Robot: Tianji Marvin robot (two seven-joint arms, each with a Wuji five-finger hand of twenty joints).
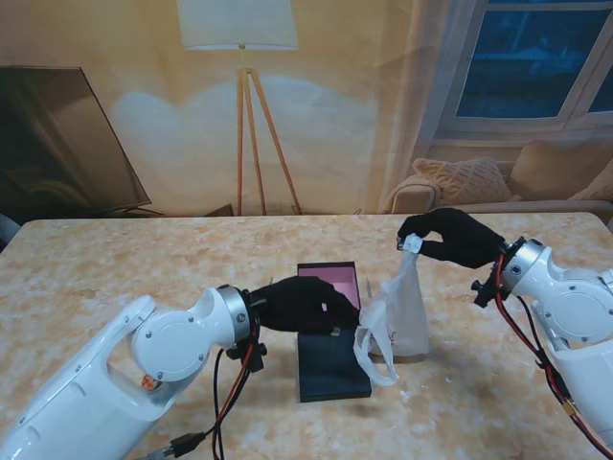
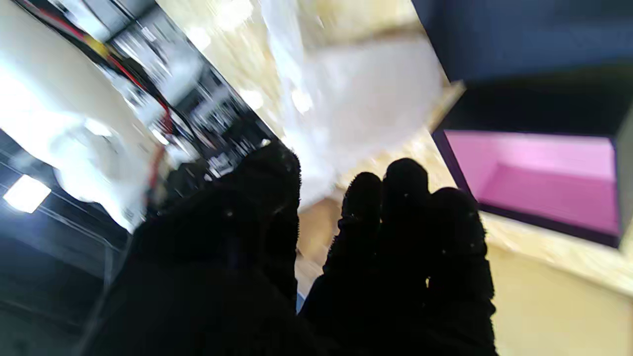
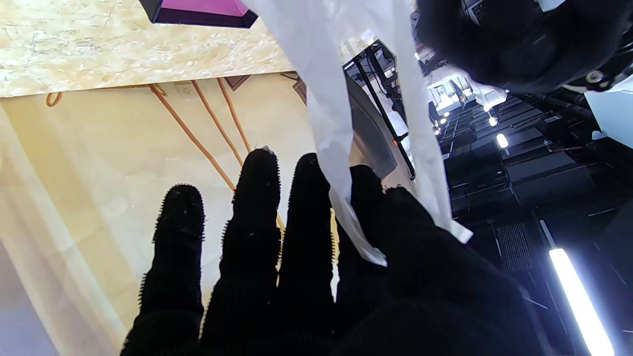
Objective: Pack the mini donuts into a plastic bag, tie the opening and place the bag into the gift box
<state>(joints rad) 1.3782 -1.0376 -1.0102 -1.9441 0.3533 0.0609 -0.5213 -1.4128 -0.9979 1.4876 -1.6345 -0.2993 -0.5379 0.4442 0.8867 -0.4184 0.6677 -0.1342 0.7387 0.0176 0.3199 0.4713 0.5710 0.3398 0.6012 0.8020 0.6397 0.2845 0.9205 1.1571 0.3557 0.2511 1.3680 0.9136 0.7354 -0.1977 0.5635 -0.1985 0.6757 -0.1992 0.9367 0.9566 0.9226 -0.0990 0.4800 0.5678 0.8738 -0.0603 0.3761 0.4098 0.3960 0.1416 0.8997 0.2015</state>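
R hand (image 1: 458,237) pinches bag (image 1: 400,316) top; L hand (image 1: 305,305) at bag's lower loop, grip unclear.

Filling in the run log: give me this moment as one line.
right robot hand: pinching bag top, lifted | left robot hand: over gift box, beside bag | bag: hanging, bottom near table, not boxed

A tripod floor lamp (image 1: 241,96) stands beyond the marble-patterned table (image 1: 115,278), with a cushioned sofa (image 1: 498,182) under the window (image 1: 536,57).
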